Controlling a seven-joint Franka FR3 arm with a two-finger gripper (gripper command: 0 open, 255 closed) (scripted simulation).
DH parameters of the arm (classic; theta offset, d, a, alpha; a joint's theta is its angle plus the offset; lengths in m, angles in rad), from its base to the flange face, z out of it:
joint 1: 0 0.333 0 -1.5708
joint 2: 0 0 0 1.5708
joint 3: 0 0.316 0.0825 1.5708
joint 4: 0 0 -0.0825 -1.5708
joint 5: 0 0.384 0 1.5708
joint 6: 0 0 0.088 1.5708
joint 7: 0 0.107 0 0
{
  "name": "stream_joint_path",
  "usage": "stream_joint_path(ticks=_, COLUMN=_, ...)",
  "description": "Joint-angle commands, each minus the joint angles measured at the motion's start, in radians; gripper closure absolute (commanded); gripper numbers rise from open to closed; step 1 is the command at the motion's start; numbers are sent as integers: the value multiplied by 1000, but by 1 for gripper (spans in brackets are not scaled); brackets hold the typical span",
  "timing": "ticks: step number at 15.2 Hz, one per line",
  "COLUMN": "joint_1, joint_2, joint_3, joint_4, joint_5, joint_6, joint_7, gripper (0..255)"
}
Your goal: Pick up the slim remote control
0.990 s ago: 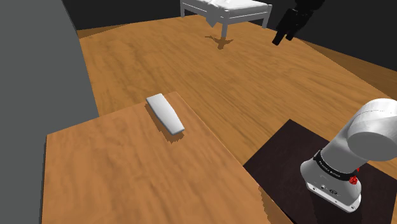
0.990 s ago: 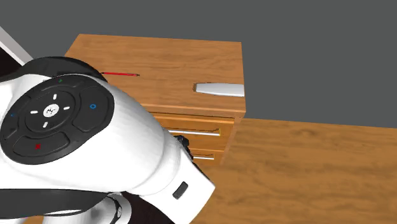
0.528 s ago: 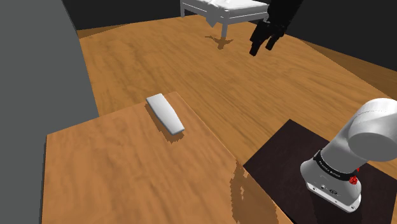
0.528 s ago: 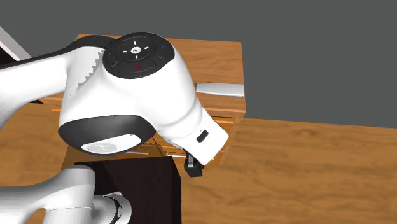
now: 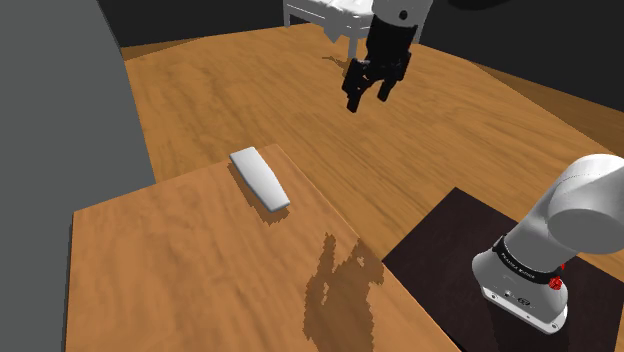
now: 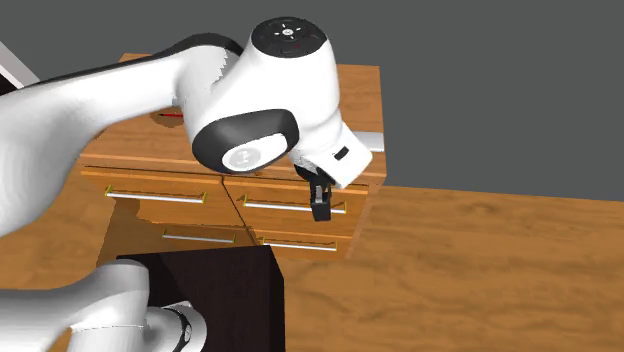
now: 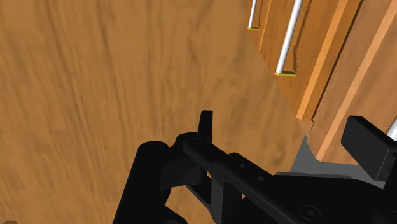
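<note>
The gripper (image 5: 367,98) has swung closer to the dresser (image 5: 180,270) — fingers (image 7: 205,125) apart, empty — but remains over the floor (image 5: 430,130), well apart from the white remote control (image 5: 260,178) lying at the dresser top's far corner; approach unfinished.

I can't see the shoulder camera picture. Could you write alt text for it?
A slim light-grey remote control lies flat near the far corner of a wooden cabinet top, untouched. The black gripper hangs open in the air beyond it, over a wooden floor, with the arm's white base at the lower right.
</note>
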Motion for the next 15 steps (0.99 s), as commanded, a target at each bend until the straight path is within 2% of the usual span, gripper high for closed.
stream_joint_path(ticks=1, joint_1=0, joint_2=61, joint_3=39, joint_4=37, joint_5=-7, joint_6=13, joint_7=51, gripper=0)
stream_joint_path(ticks=5, joint_1=2, joint_2=200, joint_3=121, joint_4=131, joint_5=-42, joint_6=30, joint_7=165, gripper=0)
stream_joint_path(ticks=9, joint_1=15, joint_2=359, joint_3=193, joint_4=246, joint_5=-107, joint_6=34, joint_7=288, gripper=0)
stream_joint_path(ticks=15, joint_1=88, joint_2=630, joint_3=255, joint_4=468, joint_5=-248, joint_6=2, joint_7=473, gripper=0)
